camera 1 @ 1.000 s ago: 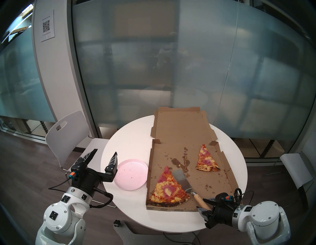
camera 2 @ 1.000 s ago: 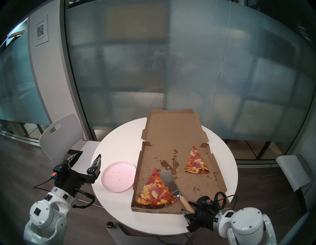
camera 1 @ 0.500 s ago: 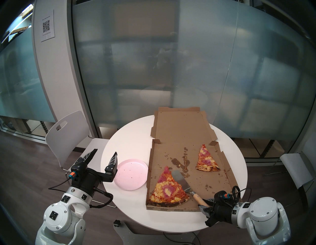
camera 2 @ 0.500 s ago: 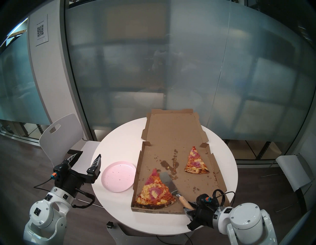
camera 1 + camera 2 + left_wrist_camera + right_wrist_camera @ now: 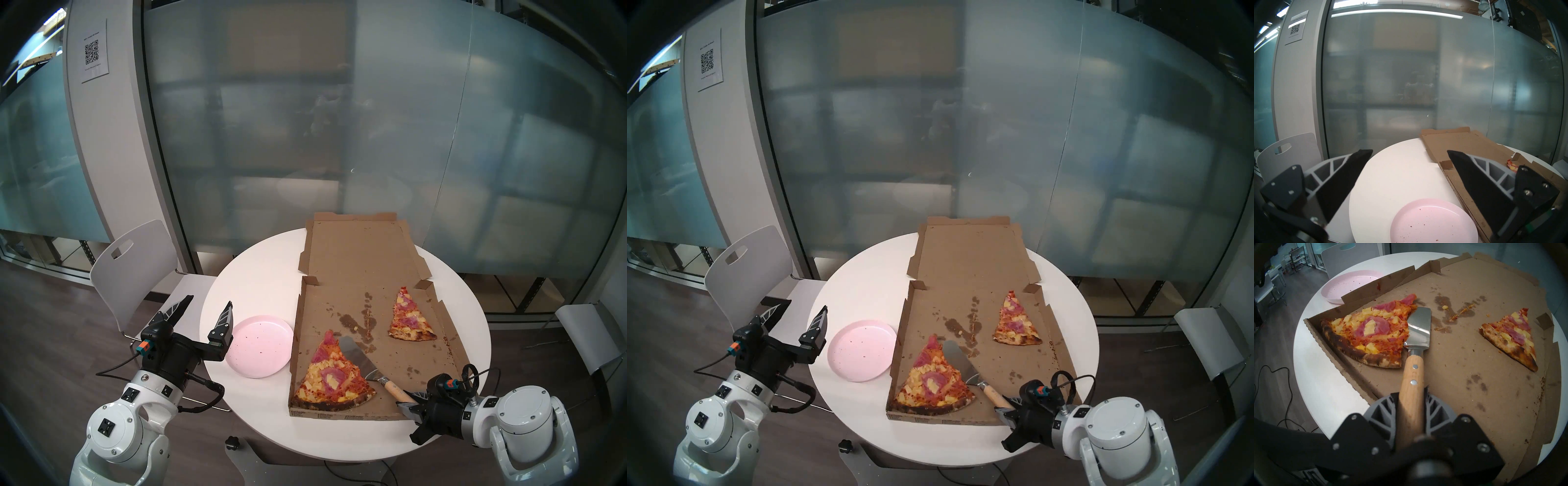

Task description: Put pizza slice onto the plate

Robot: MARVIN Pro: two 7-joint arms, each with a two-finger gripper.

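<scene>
The pizza slice (image 5: pixel 330 376) (image 5: pixel 1369 333), wide with ham, pineapple and a charred crust, lies in the near left corner of the open pizza box (image 5: pixel 390 339). A metal spatula (image 5: pixel 354 356) (image 5: pixel 1419 329) rests with its blade flat on the box floor, against the slice's right edge. My right gripper (image 5: pixel 407 398) (image 5: pixel 1411 395) is shut on its wooden handle. The pale pink plate (image 5: pixel 259 346) (image 5: pixel 1432 222) sits on the table left of the box, holding only crumbs. My left gripper (image 5: pixel 208 302) (image 5: pixel 1409 151) hovers open at the plate's left.
A smaller slice (image 5: pixel 410 320) with a pale crust lies at the box's far right. The box lid lies flat toward the glass wall. The round white table (image 5: pixel 258 281) has a white chair (image 5: pixel 135 268) at its left and another chair (image 5: pixel 590 336) at its right.
My right gripper's fingers have closed onto the spatula handle and the wrist has shifted slightly back and right. The blade has edged a little toward the slice. The left arm is still.
</scene>
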